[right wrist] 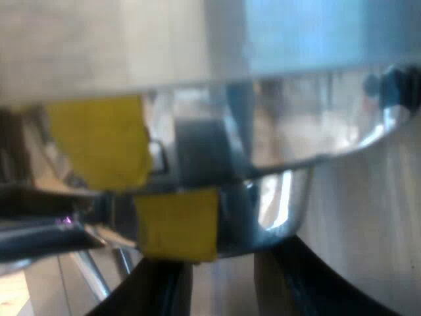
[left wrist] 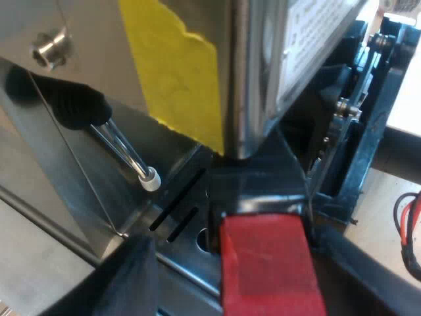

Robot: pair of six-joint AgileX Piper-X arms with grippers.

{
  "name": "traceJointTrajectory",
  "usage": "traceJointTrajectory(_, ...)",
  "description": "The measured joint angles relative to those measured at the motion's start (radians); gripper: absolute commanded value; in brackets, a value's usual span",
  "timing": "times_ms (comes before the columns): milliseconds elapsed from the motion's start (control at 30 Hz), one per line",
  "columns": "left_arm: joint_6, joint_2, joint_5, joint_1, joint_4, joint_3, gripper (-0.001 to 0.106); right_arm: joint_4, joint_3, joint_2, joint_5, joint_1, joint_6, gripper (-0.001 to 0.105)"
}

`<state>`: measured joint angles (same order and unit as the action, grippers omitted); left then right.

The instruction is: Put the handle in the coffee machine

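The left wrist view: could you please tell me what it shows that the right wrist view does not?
Left wrist view: the handle's red end sits between the fingers of the open left gripper, by the slotted drip tray, with the steam wand nearby. Right wrist view: the open right gripper is below a curved shiny metal edge, with a second yellow patch. Shared: the espresso machine's metal front with yellow tape.
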<state>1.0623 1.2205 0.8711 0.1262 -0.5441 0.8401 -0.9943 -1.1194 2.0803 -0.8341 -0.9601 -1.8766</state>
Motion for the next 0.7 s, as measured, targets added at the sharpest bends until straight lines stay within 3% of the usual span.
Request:
traceJointTrajectory(233,-0.014,0.000,-0.026,0.000,0.000,0.000,0.054,0.003,-0.027,0.013,-0.016,0.000,0.000,0.026)
traceJointTrajectory(333,-0.053,0.000,-0.071,0.004,-0.022,0.003,0.054,0.002,-0.027,0.013,-0.021,0.000,-0.011,0.026)
traceJointTrajectory(467,-0.099,0.000,-0.105,0.044,-0.057,0.003,0.054,-0.013,-0.027,0.013,-0.030,0.000,-0.079,0.026)
traceJointTrajectory(700,-0.141,-0.003,-0.117,0.135,-0.098,0.003,0.054,-0.035,-0.034,0.021,-0.023,0.003,-0.084,0.026)
